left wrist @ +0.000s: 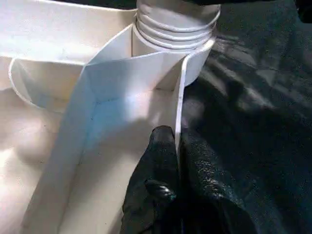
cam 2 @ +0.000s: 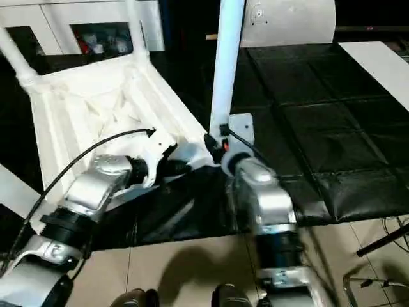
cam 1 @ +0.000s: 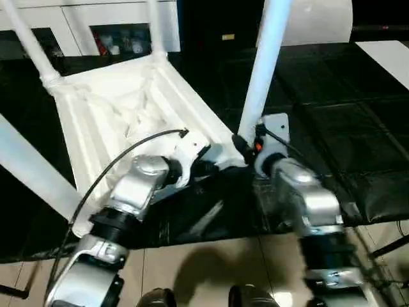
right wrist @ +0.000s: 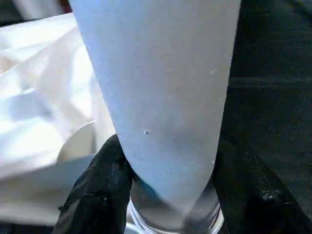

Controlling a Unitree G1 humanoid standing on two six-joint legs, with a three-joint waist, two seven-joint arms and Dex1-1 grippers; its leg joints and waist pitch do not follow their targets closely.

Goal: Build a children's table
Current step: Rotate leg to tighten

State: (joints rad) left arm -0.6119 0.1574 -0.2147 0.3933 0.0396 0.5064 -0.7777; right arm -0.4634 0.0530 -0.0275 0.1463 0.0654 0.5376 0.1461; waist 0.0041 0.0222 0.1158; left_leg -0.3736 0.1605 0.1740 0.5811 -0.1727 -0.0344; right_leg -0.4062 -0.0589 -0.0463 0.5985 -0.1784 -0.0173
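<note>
The children's table (cam 1: 121, 115) lies upside down on the dark mat (cam 1: 332, 128); the left gripper (left wrist: 178, 161) pinches its rim (likely steadying it) while the right gripper (right wrist: 165, 195), half-open, clasps the near leg (cam 1: 265, 64) by its socket, presumably to screw it in

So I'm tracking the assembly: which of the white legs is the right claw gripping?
The leg at the tabletop's near corner beside the right claw, held near its base; the other legs stand ungripped.
</note>
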